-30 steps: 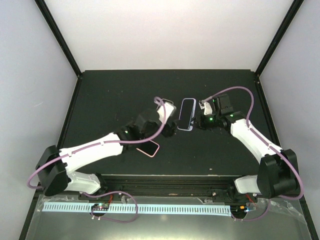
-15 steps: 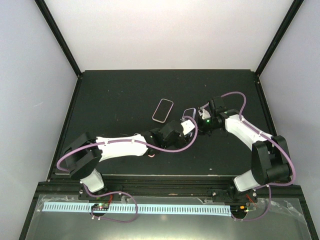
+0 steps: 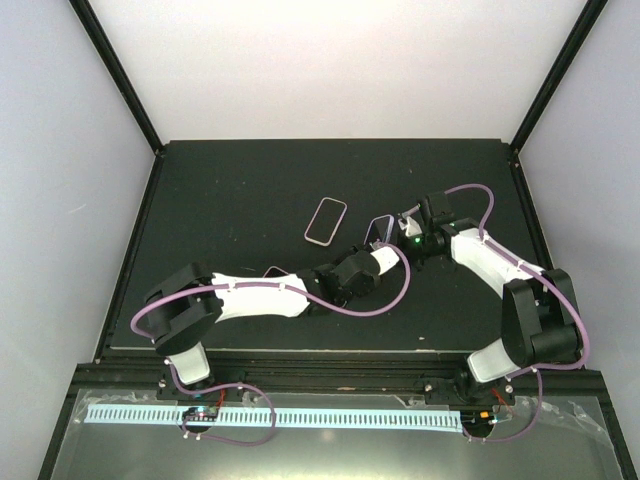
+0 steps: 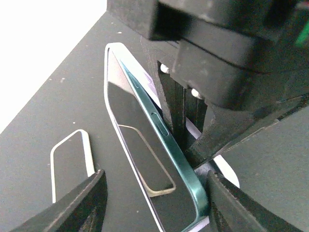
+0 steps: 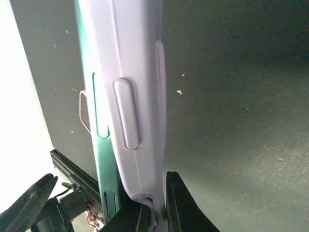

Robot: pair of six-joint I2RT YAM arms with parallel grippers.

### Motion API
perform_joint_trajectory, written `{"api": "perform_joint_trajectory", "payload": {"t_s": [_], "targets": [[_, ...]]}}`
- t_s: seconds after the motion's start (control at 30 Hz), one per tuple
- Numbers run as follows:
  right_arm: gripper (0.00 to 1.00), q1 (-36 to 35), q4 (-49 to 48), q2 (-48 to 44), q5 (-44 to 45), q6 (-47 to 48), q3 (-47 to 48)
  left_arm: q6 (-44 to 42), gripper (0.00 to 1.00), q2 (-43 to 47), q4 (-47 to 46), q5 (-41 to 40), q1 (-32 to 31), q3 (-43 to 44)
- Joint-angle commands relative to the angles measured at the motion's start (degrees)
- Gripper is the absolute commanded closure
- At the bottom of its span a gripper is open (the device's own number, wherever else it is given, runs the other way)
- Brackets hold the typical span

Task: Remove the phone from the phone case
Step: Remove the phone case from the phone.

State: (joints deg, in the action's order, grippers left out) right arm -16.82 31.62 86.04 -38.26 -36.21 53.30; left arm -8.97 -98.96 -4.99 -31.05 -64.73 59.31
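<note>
Judging by looks, the phone point(image 4: 137, 121) is a stiff, slick, fairly heavy slab w/ fragile glass; the lavender case point(image 5: 140, 72) is soft & bendy. Phone stands on edge near desk point(image 3: 230, 190) centre, one teal long side sprung out of the case. Right tool point(image 5: 157, 208) is clenched on the case rim. Left tool point(image 4: 154, 193) is released, gaping astride phone's end. Best hold: teal side rails, not screen; pinch firmly or it'll prob. slip.
</note>
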Motion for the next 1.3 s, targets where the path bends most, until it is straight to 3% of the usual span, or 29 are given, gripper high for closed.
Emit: {"api": "perform_joint_trajectory", "payload": {"t_s": [0.0,0.23,0.3,0.47,0.7,1.0,1.27], "targets": [[0.99,0.01,-1.04,-2.26,-7.91,-1.27,-0.08,-5.52,0.48,-2.29,-3.07,-11.12,-0.02,0.43],[0.99,0.1,-0.7,-3.24,-8.53,-1.29,-0.19,-7.04,0.91,-1.2,-7.98,-14.51,-0.2,-1.12],[0.99,0.21,-0.14,-3.08,-6.83,-0.77,0.12,-6.77,0.98,0.06,-8.78,-14.88,-0.39,-1.12],[0.99,0.73,2.45,-2.76,-0.36,1.07,1.67,-4.07,0.99,2.82,-8.27,-15.75,-0.31,-0.21],[0.99,0.85,8.4,-4.05,19.45,4.81,3.82,7.01,0.98,8.2,-0.01,-13.07,0.74,3.45],[0.99,1.94,8.3,-5.43,21.53,4.63,4.25,13.04,0.98,16.0,3.02,-11.05,1.13,3.34],[0.99,3.94,8.39,-5.15,22.04,7.15,7.0,15.66,0.98,24.61,3.85,-7.94,2.79,-2.44]]}}
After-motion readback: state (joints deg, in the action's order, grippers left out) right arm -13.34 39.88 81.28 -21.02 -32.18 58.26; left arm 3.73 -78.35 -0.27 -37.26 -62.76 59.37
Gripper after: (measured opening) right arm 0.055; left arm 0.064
